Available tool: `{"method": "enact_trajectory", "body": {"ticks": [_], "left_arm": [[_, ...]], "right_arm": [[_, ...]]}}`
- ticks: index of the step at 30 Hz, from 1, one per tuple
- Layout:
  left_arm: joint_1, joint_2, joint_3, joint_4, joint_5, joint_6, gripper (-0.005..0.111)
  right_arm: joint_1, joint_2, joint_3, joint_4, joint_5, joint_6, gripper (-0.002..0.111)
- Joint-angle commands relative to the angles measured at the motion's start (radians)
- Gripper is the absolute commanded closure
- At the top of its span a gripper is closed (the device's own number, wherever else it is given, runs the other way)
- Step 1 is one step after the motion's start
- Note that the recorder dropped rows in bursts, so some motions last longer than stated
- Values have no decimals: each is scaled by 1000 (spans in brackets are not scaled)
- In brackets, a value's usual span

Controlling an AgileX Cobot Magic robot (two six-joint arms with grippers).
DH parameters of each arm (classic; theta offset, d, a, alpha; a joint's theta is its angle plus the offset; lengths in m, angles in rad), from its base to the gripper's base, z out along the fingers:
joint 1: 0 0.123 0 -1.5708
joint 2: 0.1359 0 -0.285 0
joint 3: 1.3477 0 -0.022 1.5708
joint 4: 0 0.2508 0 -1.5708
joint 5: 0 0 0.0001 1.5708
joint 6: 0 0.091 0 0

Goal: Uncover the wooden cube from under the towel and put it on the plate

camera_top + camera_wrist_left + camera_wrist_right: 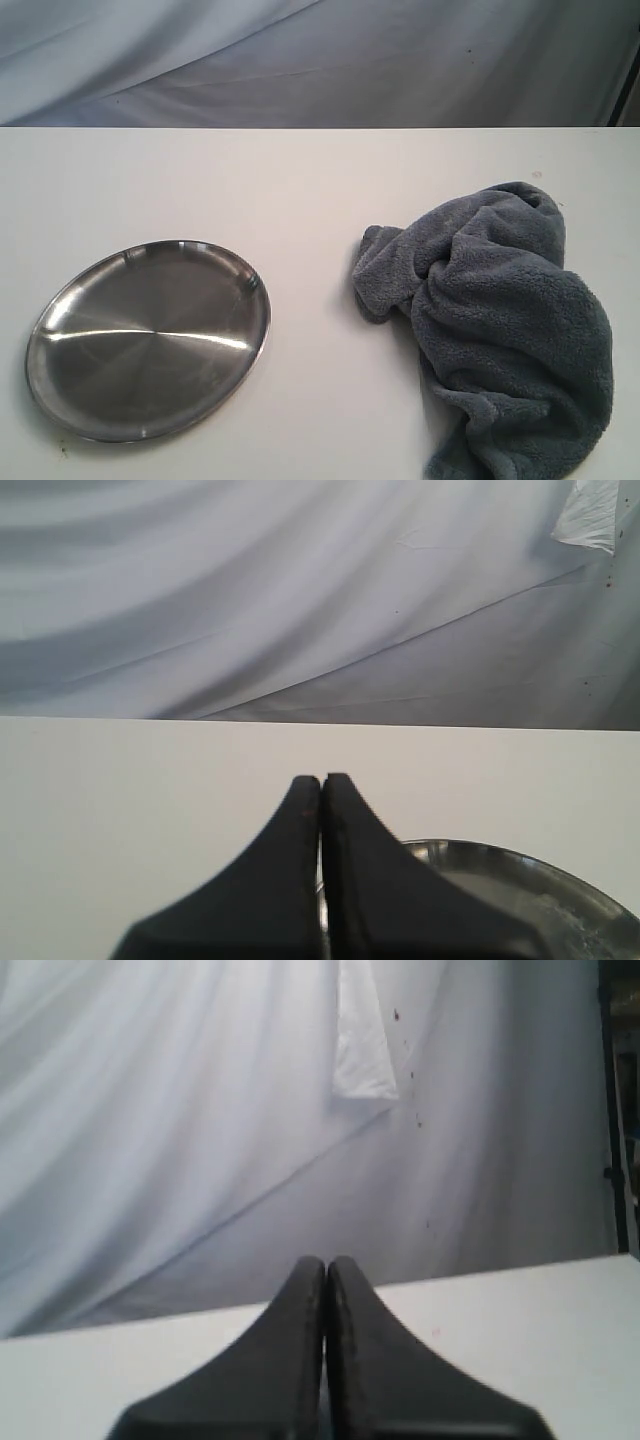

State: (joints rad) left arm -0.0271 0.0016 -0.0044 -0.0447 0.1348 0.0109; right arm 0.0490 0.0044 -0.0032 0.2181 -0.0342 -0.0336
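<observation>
Work not yet begun: the towel (500,320) lies bunched at the right of the table (300,180), the cube unseen and presumably beneath it. The plate (150,340) sits bare at left. The left gripper (321,785) and right gripper (326,1265) are clenched, holding nothing.

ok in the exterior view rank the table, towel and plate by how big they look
1. table
2. towel, bunched up and cut off at the frame edge
3. plate, only slightly smaller than the towel, so that order is unsure
</observation>
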Motion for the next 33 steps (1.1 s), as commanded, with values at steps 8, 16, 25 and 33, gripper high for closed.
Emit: {"method": "enact_trajectory", "body": {"ticks": [8, 16, 25, 33], "left_arm": [[-1, -2, 4, 1, -2, -3, 105], [-1, -2, 4, 1, -2, -1, 105], [-1, -2, 4, 1, -2, -3, 105], [-1, -2, 4, 1, -2, -1, 105]], "right_arm": [[2, -4, -8, 17, -291, 13, 108], [2, -4, -222, -227, -226, 8, 108], [2, -4, -376, -227, 243, -39, 108], [2, 15, -441, -227, 571, -41, 108]]}}
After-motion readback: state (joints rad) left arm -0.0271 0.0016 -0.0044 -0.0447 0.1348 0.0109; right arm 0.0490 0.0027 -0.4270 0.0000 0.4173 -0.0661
